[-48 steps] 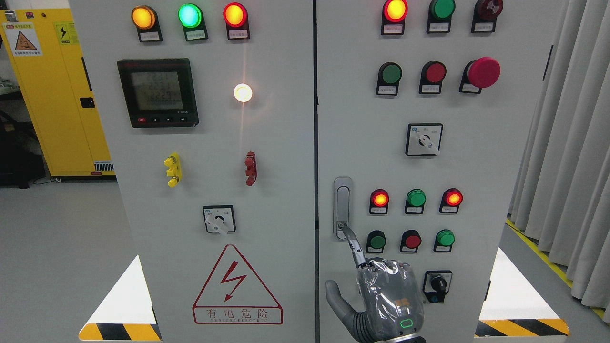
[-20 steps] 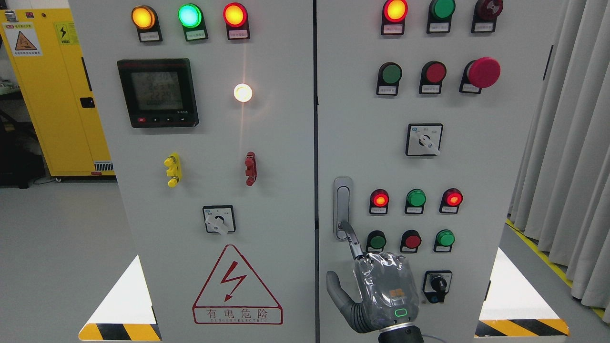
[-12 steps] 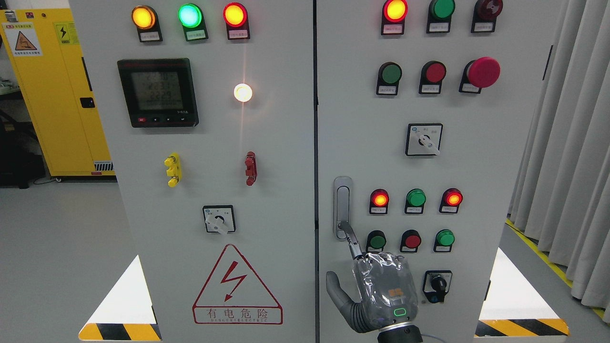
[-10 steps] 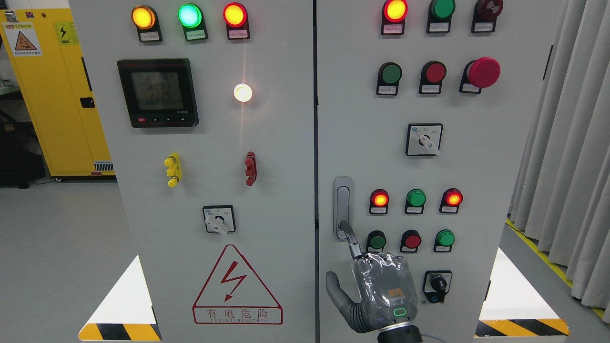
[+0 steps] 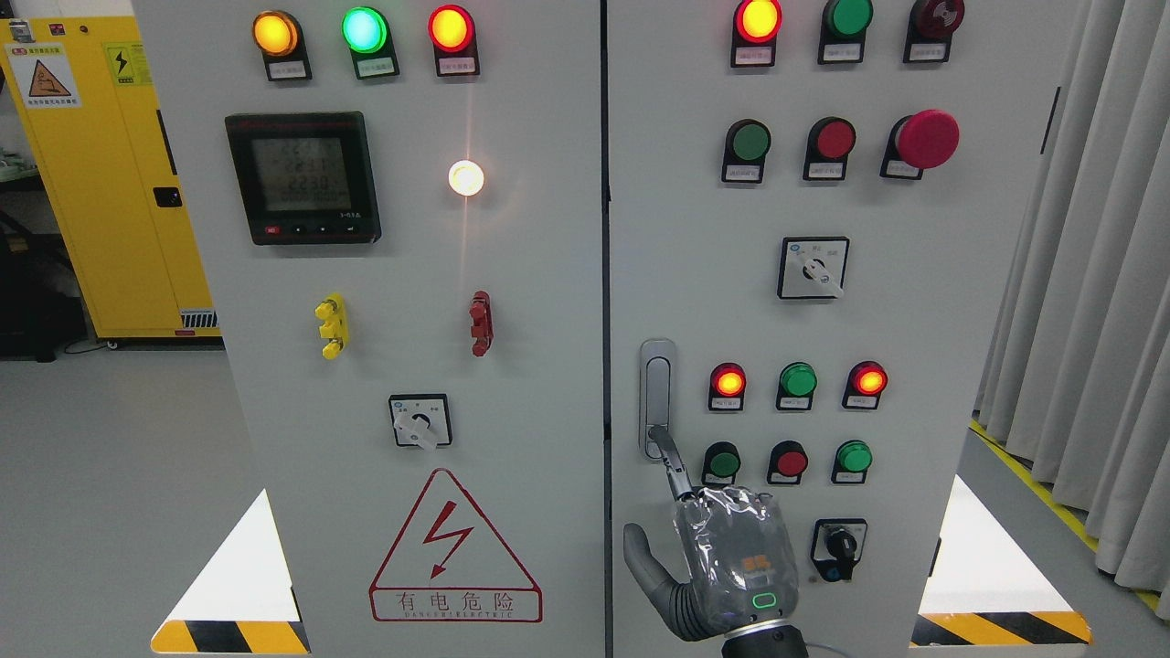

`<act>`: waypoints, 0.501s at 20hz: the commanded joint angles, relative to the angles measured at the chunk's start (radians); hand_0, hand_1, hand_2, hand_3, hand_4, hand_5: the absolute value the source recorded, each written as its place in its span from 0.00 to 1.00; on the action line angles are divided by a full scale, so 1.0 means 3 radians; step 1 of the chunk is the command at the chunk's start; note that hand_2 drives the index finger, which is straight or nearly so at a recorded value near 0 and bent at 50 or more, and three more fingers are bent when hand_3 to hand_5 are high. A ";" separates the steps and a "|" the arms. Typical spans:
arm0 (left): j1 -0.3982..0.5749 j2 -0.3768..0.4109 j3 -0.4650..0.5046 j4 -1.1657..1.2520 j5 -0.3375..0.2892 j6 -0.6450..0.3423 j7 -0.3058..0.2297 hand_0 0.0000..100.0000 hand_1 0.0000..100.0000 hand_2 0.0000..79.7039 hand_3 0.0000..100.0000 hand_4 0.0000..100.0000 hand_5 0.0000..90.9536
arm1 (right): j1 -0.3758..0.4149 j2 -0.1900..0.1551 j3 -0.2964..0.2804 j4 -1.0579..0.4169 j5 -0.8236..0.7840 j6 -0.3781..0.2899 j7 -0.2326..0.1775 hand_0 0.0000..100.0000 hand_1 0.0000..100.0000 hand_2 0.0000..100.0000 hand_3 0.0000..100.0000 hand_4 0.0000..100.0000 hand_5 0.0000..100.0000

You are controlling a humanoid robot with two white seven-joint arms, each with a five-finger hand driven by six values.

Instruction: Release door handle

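Note:
The grey door handle (image 5: pixel 656 384) is a slim upright lever set in the right cabinet door (image 5: pixel 695 228), close to the seam between the two doors. My right hand (image 5: pixel 727 553), wrapped in clear plastic, comes up from the bottom edge just below it. Its index finger (image 5: pixel 672 461) is stretched out, and the tip touches the handle's lower end, at the round lock. The thumb (image 5: pixel 637 553) sticks out to the left, and the other fingers are curled in. The hand holds nothing. The handle lies flush in its recess. The left arm is out of view.
Lit and unlit push buttons (image 5: pixel 798 380) and a black rotary switch (image 5: pixel 838 548) sit just right of the hand. The left door (image 5: pixel 411 320) carries a meter and a red warning triangle (image 5: pixel 454 548). A yellow cabinet (image 5: pixel 101 174) stands far left, and grey curtains (image 5: pixel 1097 320) hang at the right.
The right hand has crept slightly up and to the left. Its index fingertip has stayed on the handle's lower end throughout. The handle has not moved.

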 commanded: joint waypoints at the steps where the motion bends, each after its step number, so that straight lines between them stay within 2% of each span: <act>1: 0.0000 0.0000 0.0000 -0.0041 0.0000 -0.0003 -0.0001 0.12 0.56 0.00 0.00 0.00 0.00 | 0.0005 0.0003 0.0001 0.0015 0.0003 0.0001 0.0012 0.55 0.38 0.00 1.00 1.00 1.00; 10: 0.0000 0.0000 0.0000 -0.0041 0.0000 -0.0003 -0.0001 0.12 0.56 0.00 0.00 0.00 0.00 | 0.0005 0.0003 -0.0005 0.0056 -0.0002 0.0032 0.0027 0.56 0.38 0.00 1.00 1.00 1.00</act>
